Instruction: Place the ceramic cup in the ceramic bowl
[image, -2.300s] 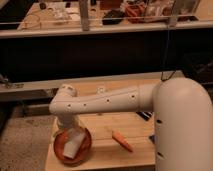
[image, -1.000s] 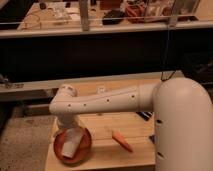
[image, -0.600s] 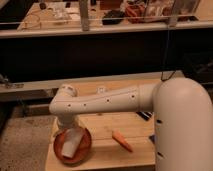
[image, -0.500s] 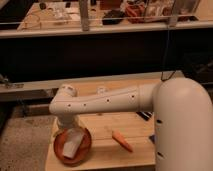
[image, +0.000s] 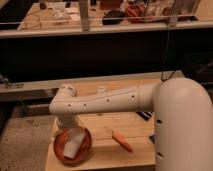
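No real change vs. earlier frames: arm, cup, bowl all in same spots, so prob. settling or release phase. Ceramic cup (image: 73, 145) inside ceramic bowl (image: 60, 150), lower left of frame, on desk (image: 105, 125); placement looks near done or done. Gripper (image: 70, 136) right above cup, over bowl; open or closed – can't tell, hidden by wrist. Arm reaching from big white body at right, running leftwards, elbow at centre-left, wrist bent down into bowl. Carrot-shaped item (image: 122, 141) lying to right, apart from bowl.

No visible change — gripper (image: 71, 146) over bowl (image: 60, 150).
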